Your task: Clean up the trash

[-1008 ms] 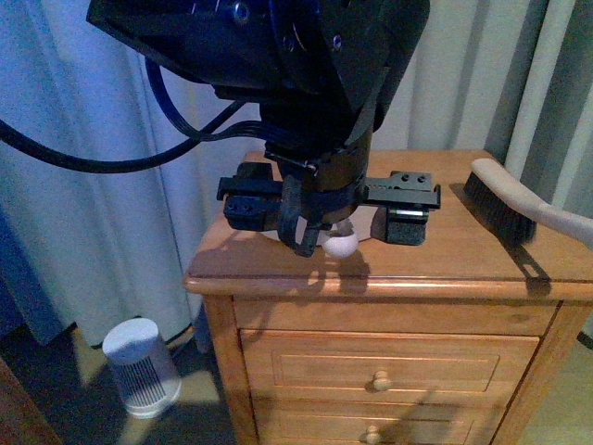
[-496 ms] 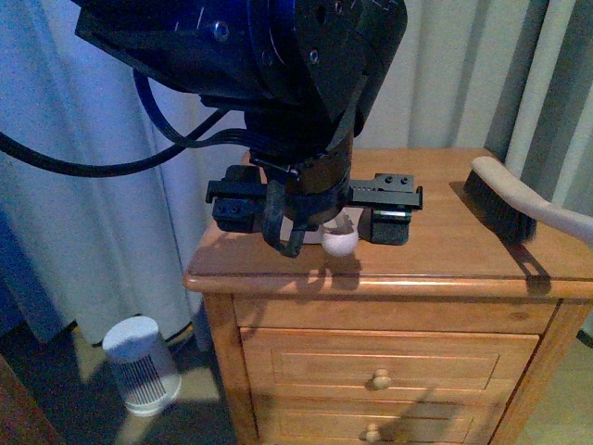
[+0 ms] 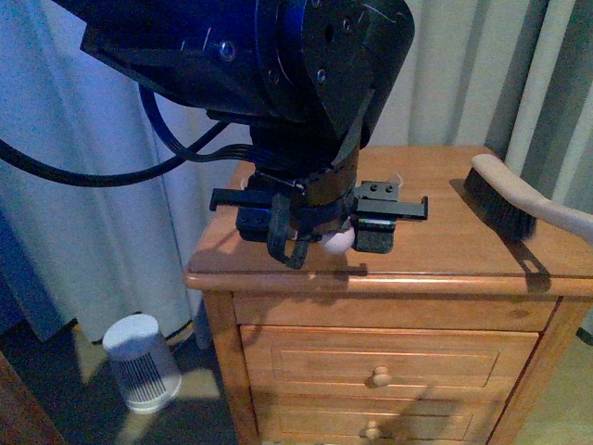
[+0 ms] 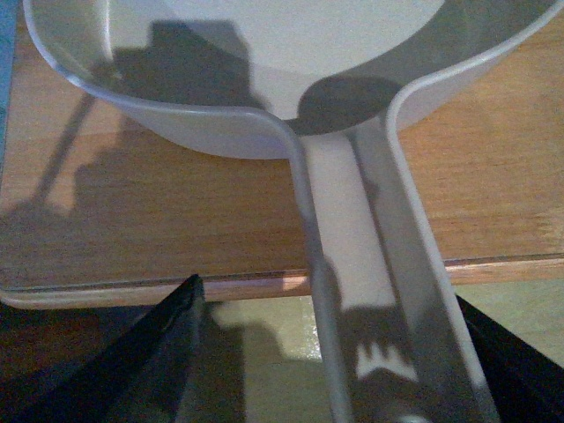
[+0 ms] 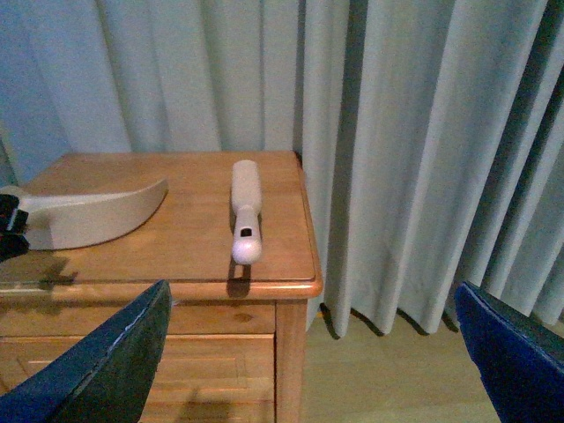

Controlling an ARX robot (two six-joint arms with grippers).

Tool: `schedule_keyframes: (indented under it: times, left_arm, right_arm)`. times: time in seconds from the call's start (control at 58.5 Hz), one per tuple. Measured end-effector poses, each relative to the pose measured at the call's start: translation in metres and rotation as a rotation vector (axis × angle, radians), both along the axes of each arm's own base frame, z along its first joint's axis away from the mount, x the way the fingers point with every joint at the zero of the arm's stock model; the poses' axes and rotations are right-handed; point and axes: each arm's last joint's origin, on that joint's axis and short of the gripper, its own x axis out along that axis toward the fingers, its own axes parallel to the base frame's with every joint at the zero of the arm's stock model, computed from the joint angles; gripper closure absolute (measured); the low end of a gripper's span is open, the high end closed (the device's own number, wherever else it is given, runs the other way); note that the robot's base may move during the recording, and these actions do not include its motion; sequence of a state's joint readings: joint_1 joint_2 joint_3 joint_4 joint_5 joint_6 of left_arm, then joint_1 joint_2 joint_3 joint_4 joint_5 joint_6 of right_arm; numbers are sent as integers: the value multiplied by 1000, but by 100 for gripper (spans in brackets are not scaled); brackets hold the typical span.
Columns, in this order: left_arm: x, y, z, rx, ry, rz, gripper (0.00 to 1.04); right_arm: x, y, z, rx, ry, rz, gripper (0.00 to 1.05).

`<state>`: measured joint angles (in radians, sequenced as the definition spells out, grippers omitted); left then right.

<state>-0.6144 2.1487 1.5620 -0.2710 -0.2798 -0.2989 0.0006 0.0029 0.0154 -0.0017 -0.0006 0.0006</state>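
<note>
Blocking dustpan (image 4: 203, 123) from front: left hand (image 3: 315, 234); brush (image 3: 505, 202) lies well right.

Left gripper (image 3: 315, 243): fingers (image 3: 375, 236) now closer together along the rail (image 3: 408, 202), leaving a narrower gap around the dustpan handle (image 3: 337, 242). The body sits slightly toward 6 o'clock, and the rail looks thinner. Dustpan handle: less of its rounded end shows than a second ago.

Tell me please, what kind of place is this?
Most likely a bedroom in a home. A wooden nightstand with knobbed drawers stands against long pale curtains, and a small white ribbed appliance, perhaps a heater or purifier, sits on the floor beside it.
</note>
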Motion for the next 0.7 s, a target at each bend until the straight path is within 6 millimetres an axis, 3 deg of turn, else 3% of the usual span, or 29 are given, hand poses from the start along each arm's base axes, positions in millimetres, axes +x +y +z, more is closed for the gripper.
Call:
schedule_keyframes:
  times: [0.205,0.496,0.701]
  left_arm:
    - [-2,2,-3,-9,-4,-10,76]
    - [-10,8,10,-61,-160,-74,77]
    - [-24,32,59,-150,-422,-147,77]
  right_arm:
    - [0,0,0,0,0,0,7]
    - [0,0,0,0,0,0,7]
    - [0,0,0,0,0,0,7]
